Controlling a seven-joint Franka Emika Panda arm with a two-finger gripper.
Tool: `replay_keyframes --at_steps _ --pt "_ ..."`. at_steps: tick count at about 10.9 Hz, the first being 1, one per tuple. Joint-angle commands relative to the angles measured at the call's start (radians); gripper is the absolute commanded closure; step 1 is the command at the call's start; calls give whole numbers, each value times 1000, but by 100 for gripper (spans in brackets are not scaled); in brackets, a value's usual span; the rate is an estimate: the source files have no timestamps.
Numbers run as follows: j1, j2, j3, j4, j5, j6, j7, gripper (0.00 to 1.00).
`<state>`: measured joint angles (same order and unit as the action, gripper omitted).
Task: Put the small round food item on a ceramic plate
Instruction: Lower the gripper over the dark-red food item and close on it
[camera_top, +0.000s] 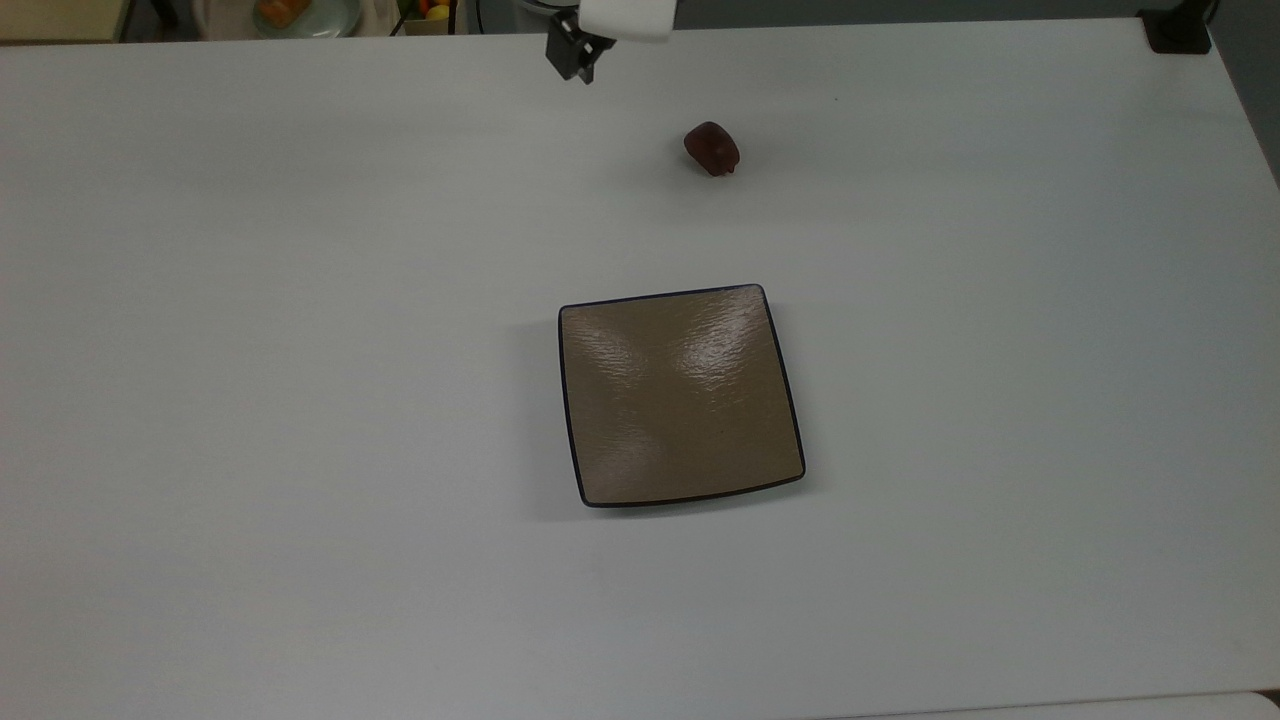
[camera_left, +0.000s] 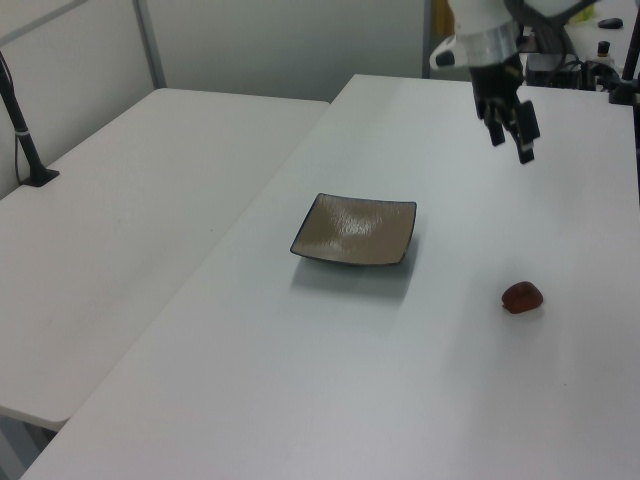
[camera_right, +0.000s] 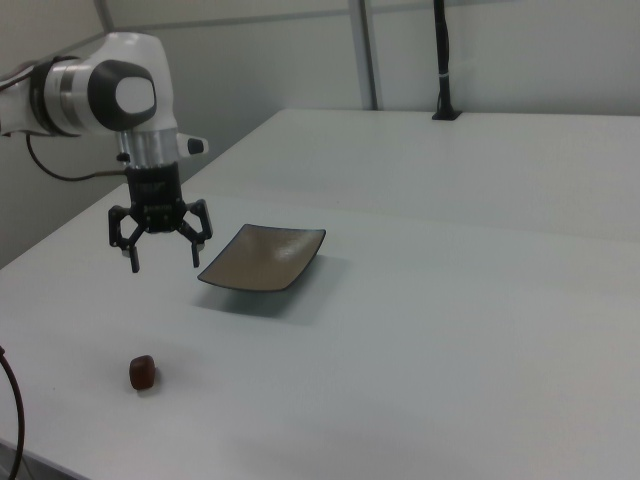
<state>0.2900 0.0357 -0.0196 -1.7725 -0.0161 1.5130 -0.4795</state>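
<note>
The small round food item (camera_top: 711, 148), a dark reddish-brown glossy lump, lies on the white table near the far edge in the top view, apart from the plate. It also lies low at the left view's right (camera_left: 522, 296) and at the right view's lower left (camera_right: 142, 372). The square tan-brown ceramic plate (camera_top: 680, 400) with its thin dark rim sits mid-table (camera_left: 355, 230) (camera_right: 262, 257), with nothing on it. My gripper (camera_right: 165, 262) hangs open and empty in the air above the table, beyond plate and food item in the top view, well above both (camera_left: 511, 142) (camera_top: 576, 58).
A black clamp base (camera_top: 1178, 30) sits at the table's far right corner in the top view. A pale round plate with orange food (camera_top: 300, 12) lies beyond the far edge. A second white table (camera_left: 130, 200) with a black pole (camera_left: 25, 130) adjoins in the left view.
</note>
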Motion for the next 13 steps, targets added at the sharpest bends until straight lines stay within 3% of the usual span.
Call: replay_keyframes --at_steps 1,5,13 --pt "26 -26 -2 -103 -4 71 82 0" --pt "127 -34 -3 -278 -4 310 205 0" --pt "219 59 -3 -370 -30 412 217 0"
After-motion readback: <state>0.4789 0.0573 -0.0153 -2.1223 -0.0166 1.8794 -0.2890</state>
